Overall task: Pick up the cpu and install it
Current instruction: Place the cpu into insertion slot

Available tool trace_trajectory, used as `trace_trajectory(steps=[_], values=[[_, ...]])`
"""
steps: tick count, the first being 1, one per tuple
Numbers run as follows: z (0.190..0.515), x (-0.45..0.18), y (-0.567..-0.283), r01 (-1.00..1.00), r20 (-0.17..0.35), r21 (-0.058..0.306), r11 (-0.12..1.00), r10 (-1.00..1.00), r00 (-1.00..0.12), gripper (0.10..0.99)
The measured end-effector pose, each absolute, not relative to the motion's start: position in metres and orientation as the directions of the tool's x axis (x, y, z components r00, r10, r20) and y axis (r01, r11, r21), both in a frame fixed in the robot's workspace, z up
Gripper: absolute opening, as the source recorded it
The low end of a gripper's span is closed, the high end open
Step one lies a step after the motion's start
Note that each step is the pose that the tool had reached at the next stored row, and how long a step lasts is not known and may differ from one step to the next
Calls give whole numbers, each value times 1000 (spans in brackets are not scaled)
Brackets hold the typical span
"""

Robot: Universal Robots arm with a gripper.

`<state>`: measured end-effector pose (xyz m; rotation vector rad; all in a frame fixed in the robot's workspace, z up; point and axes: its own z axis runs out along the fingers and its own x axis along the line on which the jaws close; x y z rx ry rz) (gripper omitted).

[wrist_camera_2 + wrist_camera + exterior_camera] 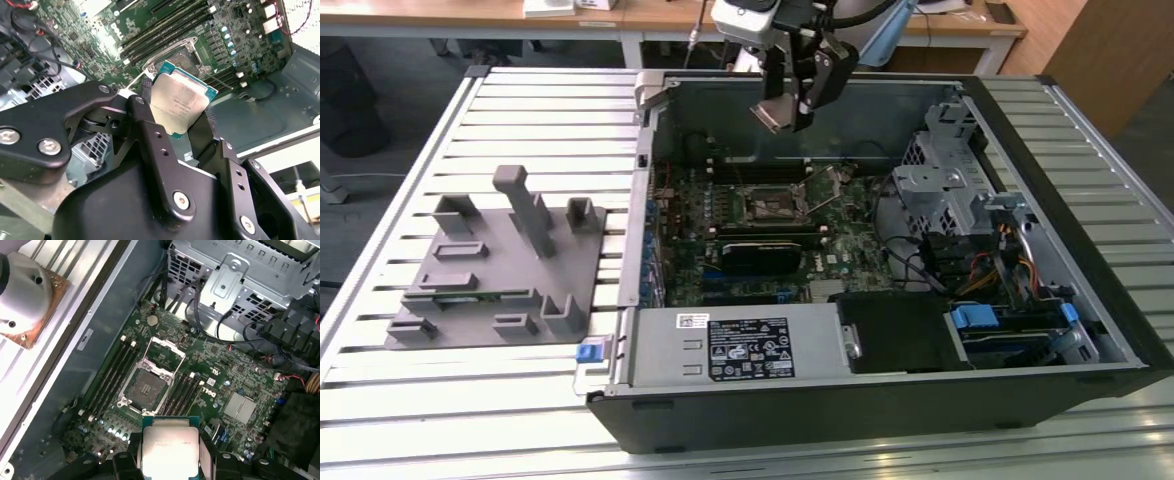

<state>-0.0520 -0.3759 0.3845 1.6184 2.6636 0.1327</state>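
Edges of the cpu (179, 100) behind pincer (176, 109) fingers (150, 131)

Place: a robotics lab or test workshop.
Counter: slotted aluminium counter (520, 100).
Work piece: opened computer case (854, 425) lying flat, motherboard (854, 240) bared.
Fixture: grey jig plate (494, 290) beside it.
Robot: hand (787, 115) above the case.
Background: wooden desks (454, 15).

The cpu (179, 100) has a silver-grey top and a teal-green edge, held between black jaws. Inside the black case (854, 415), the motherboard (235, 375) is dark green, speckled silver, with blue tabs (974, 318) nearby. Beside the case, a plain grey fixture (494, 300) lies on the pale, ribbed worktop (400, 400).
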Motion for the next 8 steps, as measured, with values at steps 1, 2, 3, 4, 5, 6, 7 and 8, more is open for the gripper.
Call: trace_trajectory(steps=[1, 2, 3, 4, 5, 6, 7, 8], values=[[384, -52, -376, 892, 25, 84, 445, 894, -448, 541], [384, -52, -376, 898, 25, 84, 433, 900, -436, 541], [384, -52, -376, 904, 25, 84, 420, 906, -423, 541], [384, -52, -376, 909, 24, 84, 408, 911, -411, 541], [384, -52, -376, 914, 24, 83, 396, 917, -399, 541], [384, -52, -376, 920, 24, 83, 384, 922, -387, 541], [383, -52, -376, 925, 24, 83, 371, 927, -375, 541], [383, -52, -376, 930, 23, 83, 358, 932, -361, 541]])
